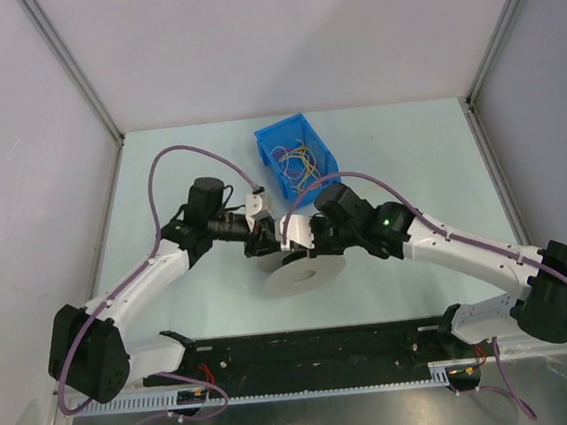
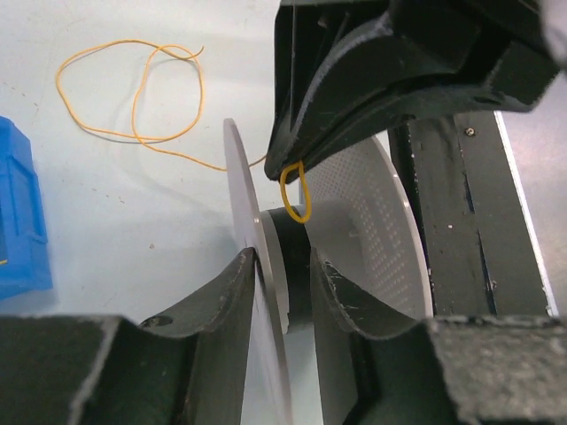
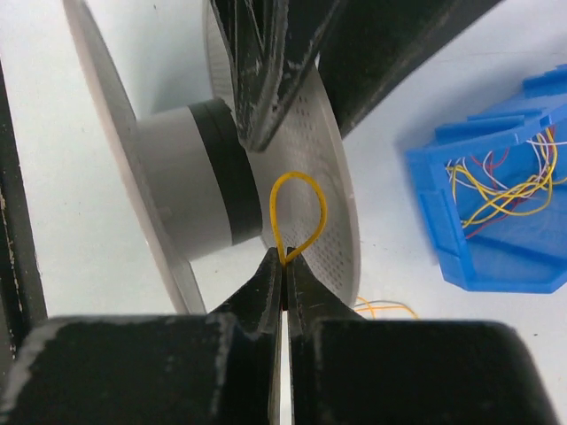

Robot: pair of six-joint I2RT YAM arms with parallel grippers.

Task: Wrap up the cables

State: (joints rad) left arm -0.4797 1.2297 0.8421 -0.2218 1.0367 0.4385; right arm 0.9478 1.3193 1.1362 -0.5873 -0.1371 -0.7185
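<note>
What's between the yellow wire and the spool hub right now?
Nothing visible. The right end effector pinches the wire loop in the gap between the flanges, right beside the hub. The left end effector sits part open over one flange farther round, off that path.

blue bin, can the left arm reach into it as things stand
Probably not yet: the left fingers are part open around the spool flange, so they're occupied. The blue bin itself sits close beyond them with nothing between.

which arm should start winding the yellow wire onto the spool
Right. The right gripper pinches the yellow cable loop beside the hub of the spool, so it can likely carry it around. The left gripper is part open around its flange.
</note>
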